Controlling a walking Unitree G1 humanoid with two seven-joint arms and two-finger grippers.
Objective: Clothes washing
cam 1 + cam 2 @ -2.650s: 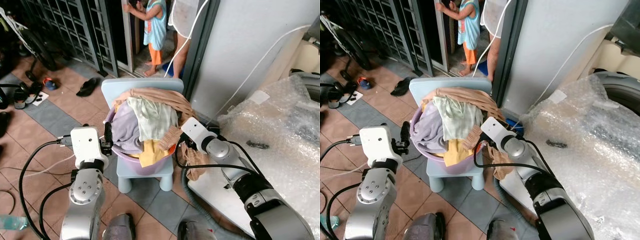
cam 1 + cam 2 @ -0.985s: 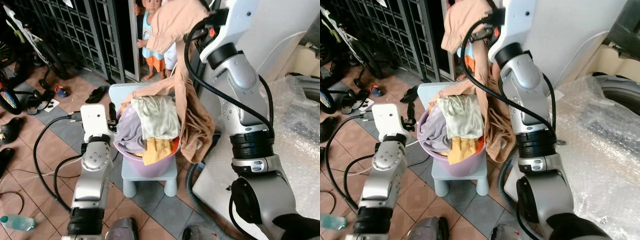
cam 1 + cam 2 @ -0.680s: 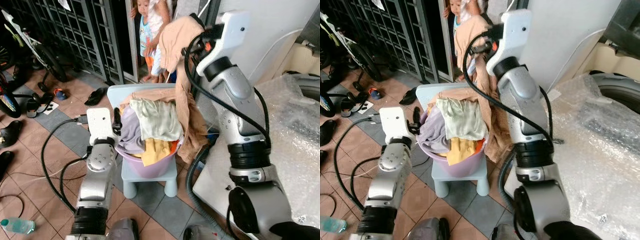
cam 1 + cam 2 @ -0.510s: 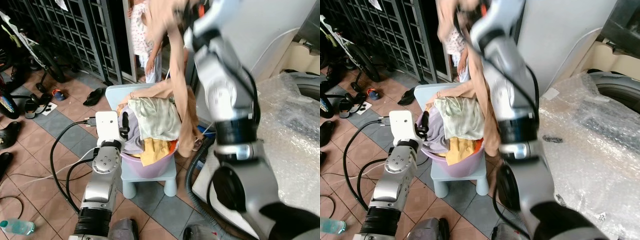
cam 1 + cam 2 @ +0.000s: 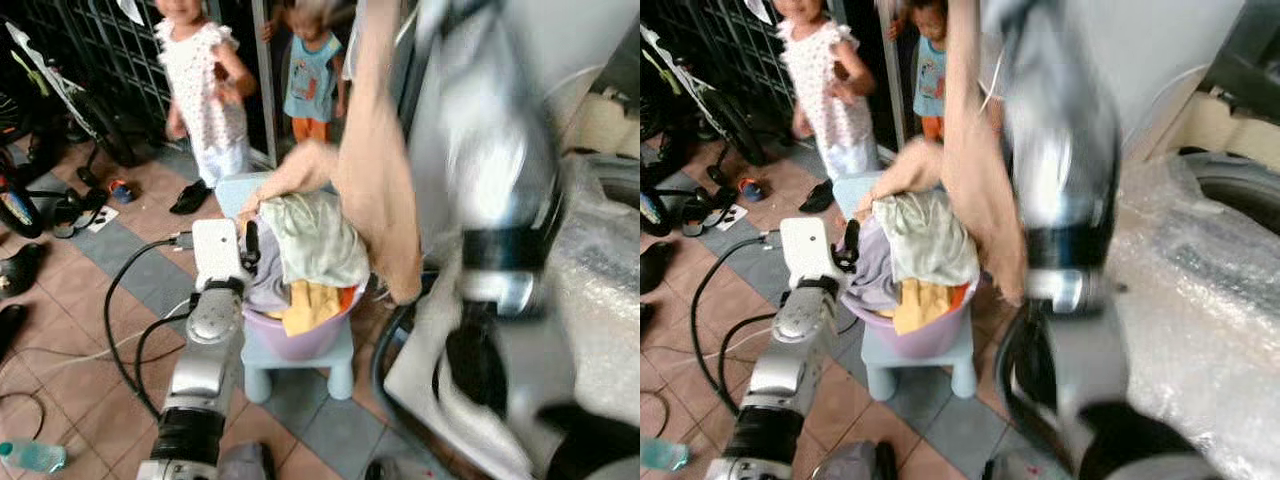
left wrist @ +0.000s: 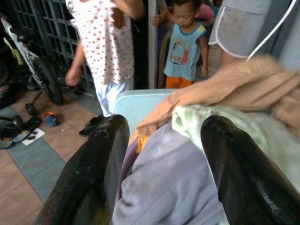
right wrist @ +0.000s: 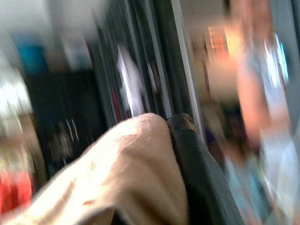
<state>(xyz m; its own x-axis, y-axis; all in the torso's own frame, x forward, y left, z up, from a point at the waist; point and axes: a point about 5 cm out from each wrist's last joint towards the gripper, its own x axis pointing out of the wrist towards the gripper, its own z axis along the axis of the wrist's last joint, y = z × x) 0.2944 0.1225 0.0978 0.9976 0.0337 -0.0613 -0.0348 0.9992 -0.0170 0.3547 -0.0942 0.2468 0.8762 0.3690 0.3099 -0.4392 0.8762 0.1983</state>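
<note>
Beige garment (image 7: 126, 173) draped against right fingers (image 7: 197, 168).

Two children (image 5: 205, 90) stand beside a bicycle (image 5: 40, 90) and sandals (image 5: 190, 197).

Tan garment (image 5: 380, 170), purple basin (image 5: 300, 338), pale-blue chair (image 5: 300, 362)

Tan garment (image 5: 378, 190) hung stretched upward, tail trailing at 12 o'clock over heaped purple laundry basin (image 5: 300, 335) on stool.
</note>
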